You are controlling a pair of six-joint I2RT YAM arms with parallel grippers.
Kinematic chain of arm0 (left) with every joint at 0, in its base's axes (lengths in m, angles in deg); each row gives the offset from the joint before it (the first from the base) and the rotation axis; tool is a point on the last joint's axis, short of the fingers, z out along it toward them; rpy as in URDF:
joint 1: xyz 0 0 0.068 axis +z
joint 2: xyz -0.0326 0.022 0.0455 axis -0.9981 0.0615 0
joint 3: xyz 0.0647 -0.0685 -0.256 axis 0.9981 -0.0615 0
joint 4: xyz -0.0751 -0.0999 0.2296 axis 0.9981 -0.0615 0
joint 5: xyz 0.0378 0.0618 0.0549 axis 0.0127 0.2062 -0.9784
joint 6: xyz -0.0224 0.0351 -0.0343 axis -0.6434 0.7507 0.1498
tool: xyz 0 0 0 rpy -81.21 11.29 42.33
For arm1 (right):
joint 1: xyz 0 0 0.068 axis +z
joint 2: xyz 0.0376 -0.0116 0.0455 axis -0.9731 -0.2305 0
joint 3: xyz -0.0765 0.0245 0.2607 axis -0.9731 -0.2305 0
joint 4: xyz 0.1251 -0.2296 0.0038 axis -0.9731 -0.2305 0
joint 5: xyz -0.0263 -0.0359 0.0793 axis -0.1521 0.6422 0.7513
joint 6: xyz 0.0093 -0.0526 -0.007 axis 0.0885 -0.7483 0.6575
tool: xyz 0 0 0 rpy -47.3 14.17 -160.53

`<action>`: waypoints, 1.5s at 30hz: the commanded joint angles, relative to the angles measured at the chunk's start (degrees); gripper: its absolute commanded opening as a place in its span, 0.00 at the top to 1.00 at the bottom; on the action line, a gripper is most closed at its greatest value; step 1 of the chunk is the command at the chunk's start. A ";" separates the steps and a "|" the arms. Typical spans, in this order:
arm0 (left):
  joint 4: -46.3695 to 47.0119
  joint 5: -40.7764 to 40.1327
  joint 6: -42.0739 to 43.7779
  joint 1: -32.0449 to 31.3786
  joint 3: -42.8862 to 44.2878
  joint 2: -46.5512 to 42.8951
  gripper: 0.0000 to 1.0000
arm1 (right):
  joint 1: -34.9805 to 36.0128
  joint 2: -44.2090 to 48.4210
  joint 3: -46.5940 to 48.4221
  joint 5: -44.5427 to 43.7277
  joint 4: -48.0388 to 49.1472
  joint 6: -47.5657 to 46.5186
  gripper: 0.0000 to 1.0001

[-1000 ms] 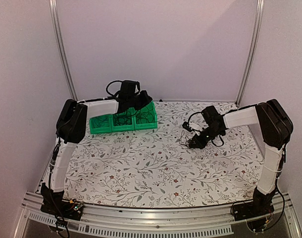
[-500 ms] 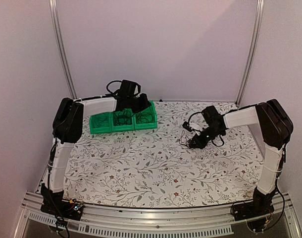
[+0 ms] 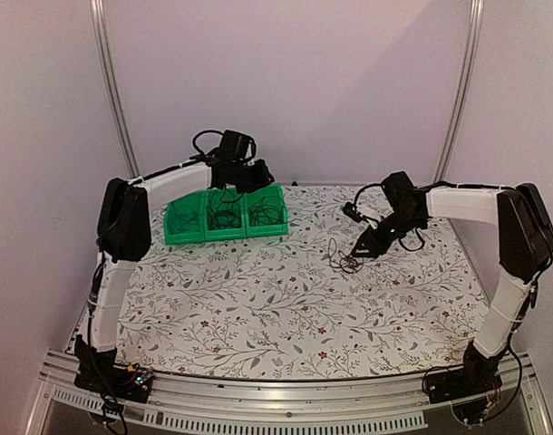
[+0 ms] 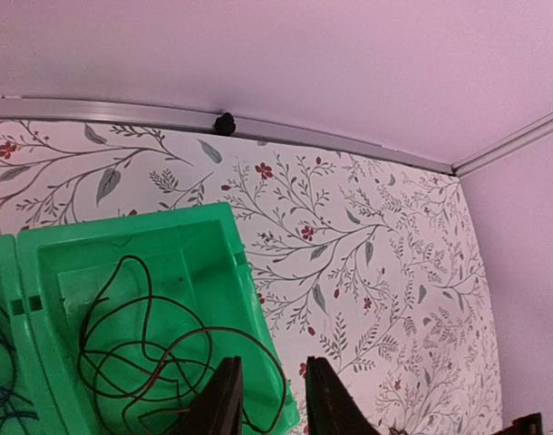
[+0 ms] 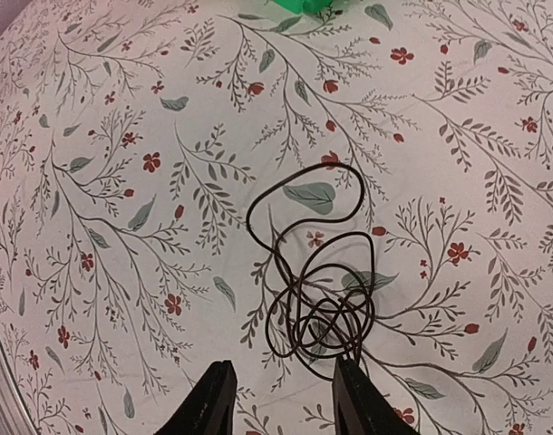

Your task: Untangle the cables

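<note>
We seem to be binning cables. The left claw, part open and empty, hangs over the cable in one of the bins. The right claw, also part open and empty, should next grasp the coil on the bench.

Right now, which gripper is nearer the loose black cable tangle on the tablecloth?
Right. The right gripper hangs open just above the cable tangle; the left gripper is far away, over the green bins.

Cables lie in all three bins, another cable on the table.
</note>
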 commanded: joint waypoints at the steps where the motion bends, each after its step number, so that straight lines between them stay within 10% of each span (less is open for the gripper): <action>1: -2.48 -3.49 1.81 0.07 -2.07 -5.83 0.68 | -0.44 4.67 1.96 3.46 -3.45 -2.15 0.59; 21: 6.00 -2.95 12.58 -7.01 -22.39 -29.82 0.60 | -0.40 -21.60 21.80 10.31 1.88 -1.92 0.60; 26: 9.54 -1.09 10.45 -9.22 -28.39 -32.50 0.59 | -0.51 -23.79 25.93 16.95 2.42 0.82 1.00; 30: 14.60 -0.80 13.35 -13.00 -34.54 -34.45 0.40 | -0.49 -20.53 30.04 18.06 -3.16 1.69 1.00; 45: 37.71 -2.39 12.98 -22.62 -36.25 -26.14 0.41 | -0.12 0.11 32.61 14.32 -14.81 1.92 1.00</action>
